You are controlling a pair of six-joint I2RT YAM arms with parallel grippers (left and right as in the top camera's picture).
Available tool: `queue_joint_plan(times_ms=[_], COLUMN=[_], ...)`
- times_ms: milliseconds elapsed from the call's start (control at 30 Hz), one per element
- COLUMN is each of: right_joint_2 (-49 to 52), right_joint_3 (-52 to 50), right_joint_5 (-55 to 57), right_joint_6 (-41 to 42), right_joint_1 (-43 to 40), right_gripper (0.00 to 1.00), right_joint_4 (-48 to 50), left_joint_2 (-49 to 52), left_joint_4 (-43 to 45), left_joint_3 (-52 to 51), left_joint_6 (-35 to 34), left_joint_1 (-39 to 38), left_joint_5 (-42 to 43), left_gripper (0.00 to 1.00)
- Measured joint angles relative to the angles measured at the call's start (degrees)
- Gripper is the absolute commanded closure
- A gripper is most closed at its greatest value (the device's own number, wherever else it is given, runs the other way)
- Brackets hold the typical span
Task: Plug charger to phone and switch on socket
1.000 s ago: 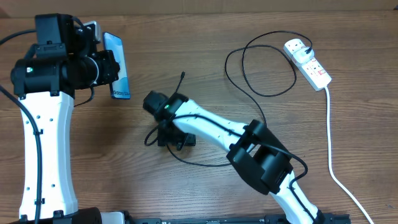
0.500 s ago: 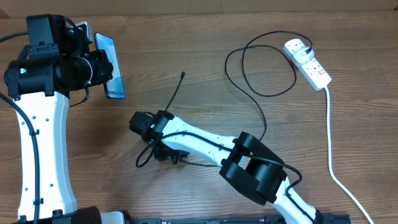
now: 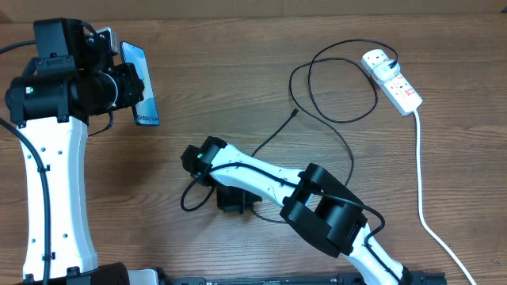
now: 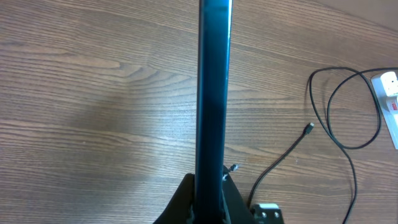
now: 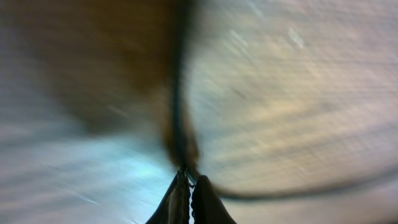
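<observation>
My left gripper [image 3: 131, 85] is shut on the phone [image 3: 145, 83] and holds it on edge above the table's far left. In the left wrist view the phone [image 4: 213, 93] rises edge-on from that gripper [image 4: 211, 199]. The charger's black cable [image 3: 273, 134] loops over the middle of the table, and its connector tip [image 3: 295, 113] lies free. My right gripper [image 3: 235, 199] sits low over the cable. The blurred right wrist view shows this gripper [image 5: 189, 180] shut, with the cable [image 5: 177, 106] running out from its tips. The socket [image 3: 394, 79] lies at the far right with the white plug [image 3: 379, 59] in it.
A thick white cord [image 3: 420, 182] runs from the socket down the right side toward the front edge. The cable makes a big loop [image 3: 333, 79] left of the socket.
My right gripper has closed on the cable and shifted toward the front. The connector tip has swung to the right. My left arm has carried the phone slightly left.
</observation>
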Motion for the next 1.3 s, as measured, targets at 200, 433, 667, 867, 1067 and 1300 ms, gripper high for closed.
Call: queue_joint_plan(times_ms=[200,433,667,867,1067,1300], right_joint_2=[0.0,-5.0,-14.1,-25.6,-25.9,-24.5], right_joint_3=[-3.1,-13.7,-16.9,-16.8,-16.7,-13.7], right_joint_5=[0.2,0.7,0.7,0.5,-5.6,-8.3], right_joint_6=[0.6,3.7,4.9,3.8,-2.4,-4.3], right_joint_1=[0.5,2.4,0.5,-7.5,-19.8,-32.7], right_gripper=[0.97,0.97,0.96,0.66,0.45,0.46], right_joint_4=[-2.8,-1.1,-0.2,6.9,19.7,22.0], left_joint_2=[0.0,0.0,0.0,0.0,0.0,0.0], left_joint_4=[0.2,0.7,1.0,1.1,1.0,1.0], left_joint_3=[0.0,0.0,0.0,0.0,0.0,0.0], left_joint_6=[0.0,0.0,0.0,0.0,0.0,-0.1], left_joint_1=[0.0,0.0,0.0,0.0,0.0,0.0], left_joint_5=[0.0,0.0,0.0,0.0,0.0,0.0], left_gripper=[0.96,0.96,0.96,0.96,0.96,0.96])
